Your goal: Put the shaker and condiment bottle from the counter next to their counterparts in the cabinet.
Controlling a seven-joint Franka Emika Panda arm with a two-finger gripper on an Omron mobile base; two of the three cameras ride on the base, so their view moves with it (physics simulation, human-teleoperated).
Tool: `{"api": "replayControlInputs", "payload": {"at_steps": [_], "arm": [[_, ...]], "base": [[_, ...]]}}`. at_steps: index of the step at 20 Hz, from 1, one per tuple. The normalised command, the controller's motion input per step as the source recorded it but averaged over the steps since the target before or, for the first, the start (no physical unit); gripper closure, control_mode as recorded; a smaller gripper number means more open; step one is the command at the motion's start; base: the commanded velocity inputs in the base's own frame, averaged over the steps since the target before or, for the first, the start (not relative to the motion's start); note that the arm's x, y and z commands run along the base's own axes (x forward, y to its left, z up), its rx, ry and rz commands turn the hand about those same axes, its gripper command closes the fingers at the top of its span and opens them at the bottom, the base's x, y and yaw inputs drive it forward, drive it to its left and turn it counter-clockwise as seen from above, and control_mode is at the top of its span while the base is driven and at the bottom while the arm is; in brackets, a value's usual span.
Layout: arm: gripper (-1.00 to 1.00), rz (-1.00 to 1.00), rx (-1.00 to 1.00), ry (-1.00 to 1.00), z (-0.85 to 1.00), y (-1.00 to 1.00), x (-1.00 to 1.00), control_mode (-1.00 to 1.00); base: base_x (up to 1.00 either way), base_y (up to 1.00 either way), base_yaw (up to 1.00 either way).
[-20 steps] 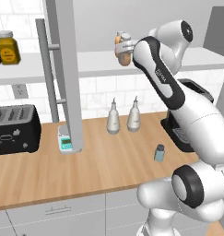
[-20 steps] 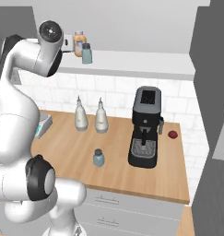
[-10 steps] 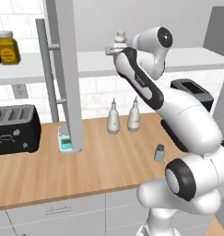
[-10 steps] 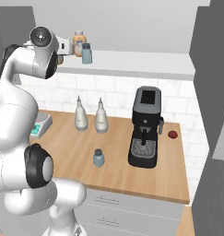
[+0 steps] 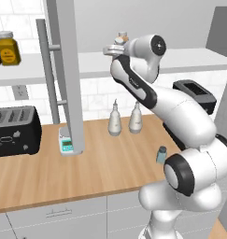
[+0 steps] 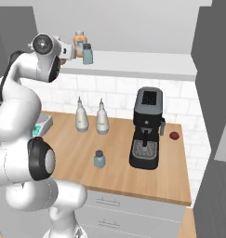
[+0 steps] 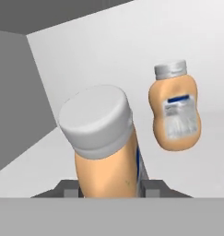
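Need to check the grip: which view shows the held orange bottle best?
The hand view: the condiment bottle looms large between the gripper's fingers, its twin beyond. In the left base view its top barely peeks over the hand; in the right base view the wrist hides it.

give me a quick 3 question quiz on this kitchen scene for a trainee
1. True or false: the gripper is empty.
2. Where is the shaker that has yet to be moved? A) on the counter in front of the two white bottles B) inside the toaster C) on top of the coffee machine
3. Fill in: on the cabinet shelf, a second blue-grey shaker stands beside an orange ____.

Key
1. False: it holds an orange condiment bottle, up at the shelf near its twin.
2. A
3. bottle
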Motion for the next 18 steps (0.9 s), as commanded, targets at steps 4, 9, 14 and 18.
{"api": "replayControlInputs", "payload": {"at_steps": [4,9,14,18], "arm": [[1.0,-0.02,0.03,-0.03,-0.29,0.0,0.2,-1.0],[1.0,-0.08,0.0,-0.01,-0.21,0.0,0.34,-1.0],[1.0,-0.11,0.0,0.0,-0.09,0.0,0.36,-1.0],[1.0,-0.08,0.0,0.03,-0.18,0.01,0.25,-1.0]], "base": [[0.0,0.0,0.0],[0.0,0.0,0.0],[0.0,0.0,0.0],[0.0,0.0,0.0]]}}
